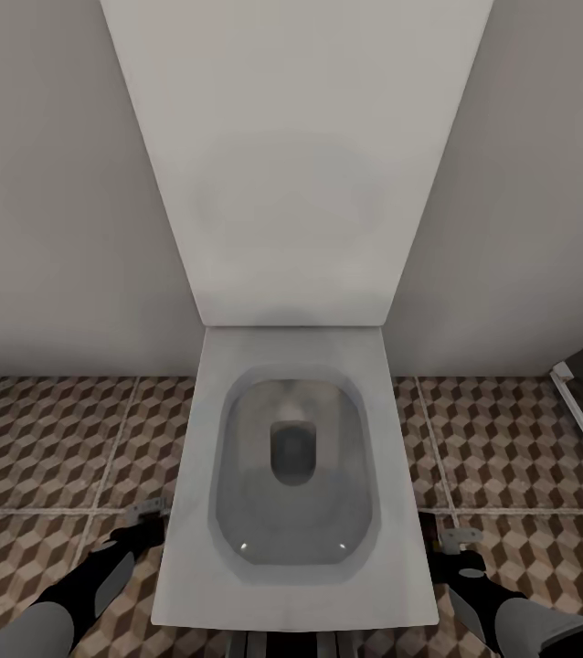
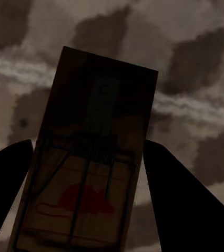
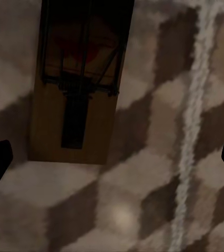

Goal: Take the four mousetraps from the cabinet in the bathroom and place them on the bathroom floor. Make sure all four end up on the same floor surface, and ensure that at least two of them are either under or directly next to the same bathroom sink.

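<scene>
Toilet (image 1: 296, 457) on cube-tiled bathroom floor (image 1: 54, 448) – mousetrap (image 2: 88, 163) between left jaws

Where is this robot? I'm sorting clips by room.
A bathroom: a white rectangular toilet against a pale wall, on floor tiles patterned with brown and beige cubes.

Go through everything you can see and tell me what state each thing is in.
toilet: lid up, bowl open
left mousetrap: held between the left gripper jaws, above the bathroom floor
right mousetrap: lying flat on the tiles
right gripper: jaws open, holding nothing
</scene>
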Tool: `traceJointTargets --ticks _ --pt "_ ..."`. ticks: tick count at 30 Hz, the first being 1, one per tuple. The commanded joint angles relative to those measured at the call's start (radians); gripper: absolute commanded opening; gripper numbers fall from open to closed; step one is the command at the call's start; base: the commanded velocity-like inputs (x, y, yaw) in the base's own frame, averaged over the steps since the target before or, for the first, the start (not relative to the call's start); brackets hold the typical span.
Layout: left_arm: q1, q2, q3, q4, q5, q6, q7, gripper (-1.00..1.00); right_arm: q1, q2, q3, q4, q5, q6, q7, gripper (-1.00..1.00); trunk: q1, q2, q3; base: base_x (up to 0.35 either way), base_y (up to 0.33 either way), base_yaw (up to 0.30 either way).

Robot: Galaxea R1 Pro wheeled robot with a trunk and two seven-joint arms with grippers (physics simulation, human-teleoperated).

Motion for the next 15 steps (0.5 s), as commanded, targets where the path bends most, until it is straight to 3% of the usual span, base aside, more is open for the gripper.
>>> traceJointTargets --ticks 1,15 --pt "0.000 0.001 -0.008 -0.001 0.008 0.003 0.007 -1.00 -0.001 0.000 0.008 0.001 -0.010 -0.004 -0.001 1.00 0.000 0.000 -0.001 0.000 0.000 0.000" --pt "0.000 0.000 -0.009 0.066 0.012 0.003 0.009 -1.00 0.000 0.000 0.008 0.001 -0.010 -0.004 -0.001 1.00 0.000 0.000 -0.001 0.000 0.000 0.000"
